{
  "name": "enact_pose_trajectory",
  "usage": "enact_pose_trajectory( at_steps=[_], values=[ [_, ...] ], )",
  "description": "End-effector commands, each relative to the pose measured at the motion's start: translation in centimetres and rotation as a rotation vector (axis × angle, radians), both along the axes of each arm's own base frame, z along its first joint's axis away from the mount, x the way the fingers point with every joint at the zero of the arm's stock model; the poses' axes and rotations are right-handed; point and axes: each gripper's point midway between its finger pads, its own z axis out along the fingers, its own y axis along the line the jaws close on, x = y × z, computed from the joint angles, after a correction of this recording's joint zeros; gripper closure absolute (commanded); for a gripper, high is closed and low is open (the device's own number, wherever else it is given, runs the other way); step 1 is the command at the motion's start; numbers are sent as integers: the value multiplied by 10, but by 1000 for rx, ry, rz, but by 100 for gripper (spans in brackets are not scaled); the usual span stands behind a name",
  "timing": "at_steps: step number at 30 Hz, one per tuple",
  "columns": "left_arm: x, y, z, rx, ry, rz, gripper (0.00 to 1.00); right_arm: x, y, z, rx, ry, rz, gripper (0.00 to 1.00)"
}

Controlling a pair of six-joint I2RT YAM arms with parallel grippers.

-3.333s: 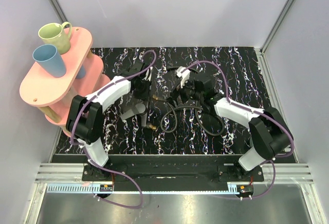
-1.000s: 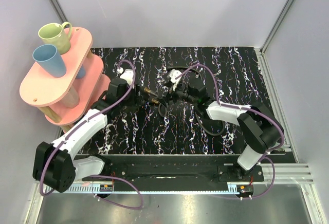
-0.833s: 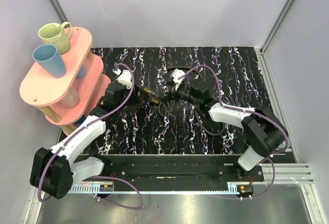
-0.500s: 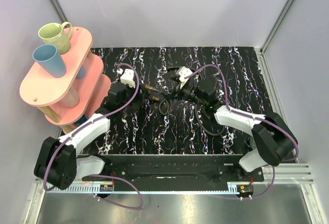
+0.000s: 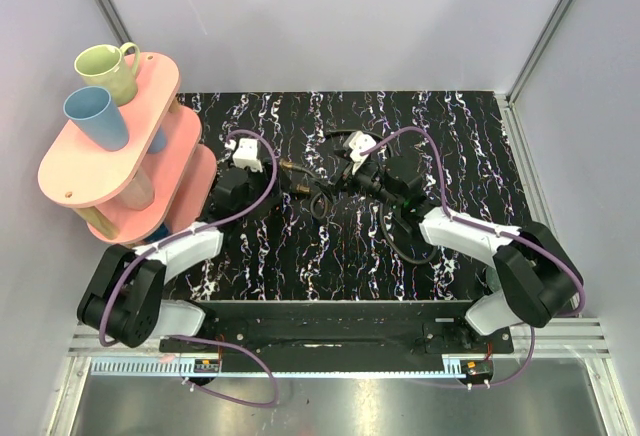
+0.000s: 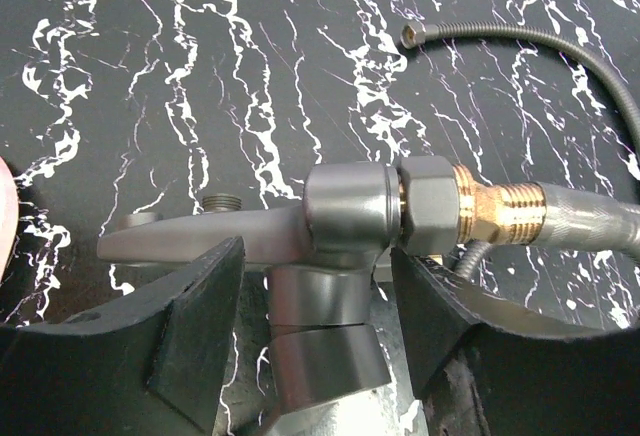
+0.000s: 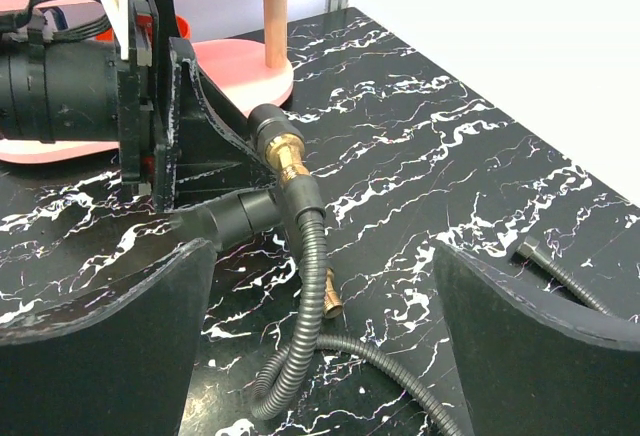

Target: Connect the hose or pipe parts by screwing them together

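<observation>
The dark grey forked fitting (image 6: pixel 345 211) lies left of centre on the table, shown too as the fitting (image 5: pixel 290 171). The black hose (image 7: pixel 300 326) joins it at a brass thread (image 6: pixel 495 211) and curls away over the table. Its free end (image 6: pixel 410 34) lies apart. My left gripper (image 6: pixel 315 321) stands round the fitting's stem, open, with a gap on the left side. It is also seen as the left gripper (image 5: pixel 262 178). My right gripper (image 7: pixel 320 356) is wide open above the hose loop, holding nothing. It sits just right of the joint as the right gripper (image 5: pixel 350 178).
A pink tiered stand (image 5: pixel 110 156) at the left edge carries a green mug (image 5: pixel 108 71) and a blue cup (image 5: pixel 95 116). The stand (image 7: pixel 230 66) is close to the left of the left gripper. White walls close the back and sides. Purple cables trail from both arms.
The right gripper has drawn back to the right, away from the joint. The left arm has folded back toward its base while its gripper stays at the fitting.
</observation>
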Motion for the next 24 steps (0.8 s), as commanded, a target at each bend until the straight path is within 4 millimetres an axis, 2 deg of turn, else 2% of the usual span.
enact_pose_trajectory(
  at_steps=[1, 3, 5, 7, 8, 9, 14, 16, 20, 24],
  values=[
    [18, 7, 34, -55, -173, 82, 36, -5, 1, 29, 19, -84, 18, 0],
    [21, 7, 33, -64, -194, 89, 35, -6, 1, 31, 25, -86, 20, 0],
    [25, 6, 40, -83, -228, 93, 34, -7, 2, 31, 29, -90, 28, 0],
    [29, -1, 36, -84, -223, 70, 34, -7, 2, 30, 30, -85, 31, 0],
    [35, -5, 41, -87, -227, 65, 34, -8, 2, 30, 29, -85, 32, 0],
    [39, -8, 34, -82, -208, 63, 34, -7, 2, 30, 26, -86, 32, 0],
    [51, -12, 31, -84, -194, 68, 34, -6, -2, 29, 7, -96, 13, 0],
    [58, -12, 20, -61, -159, 77, 34, -6, -3, 28, 3, -100, 11, 0],
    [65, -12, 2, -73, -97, 94, 38, -6, -2, 27, 2, -97, 19, 0],
    [71, -9, -8, -81, -58, 98, 52, -7, 0, 21, 1, -70, 28, 0]
  ],
)
